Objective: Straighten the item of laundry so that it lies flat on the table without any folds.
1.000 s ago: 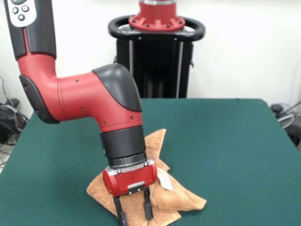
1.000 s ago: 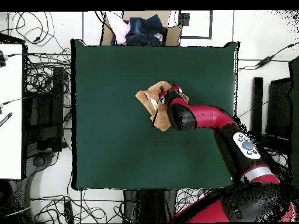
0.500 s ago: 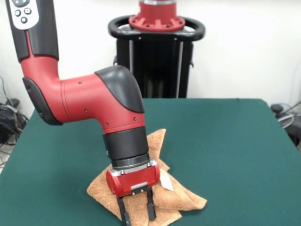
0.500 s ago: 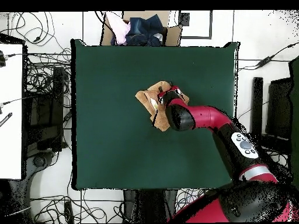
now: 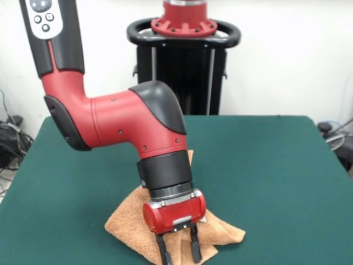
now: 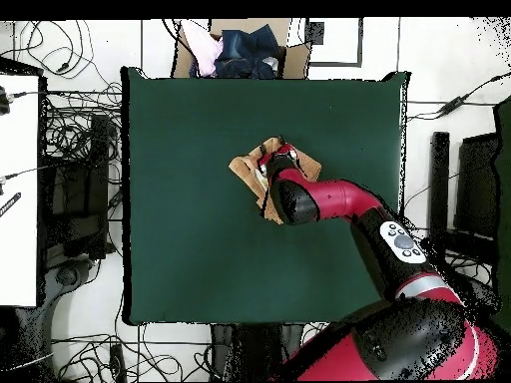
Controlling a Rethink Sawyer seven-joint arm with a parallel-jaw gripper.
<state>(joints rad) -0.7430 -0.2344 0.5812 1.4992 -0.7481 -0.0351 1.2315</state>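
Fingers are spread apart, nothing gripped, pointed down at a slant right over the towel's edge nearest the front camera. The towel's crumpled in a layered heap roughly mid-worktop, a bit toward the edge away from the robot's base, well clear of every corner. For this step, probably only the top layer's loose edge should be pinched, not the whole stack, then it should be dragged low and outward so the folds get pulled open instead of bunched.
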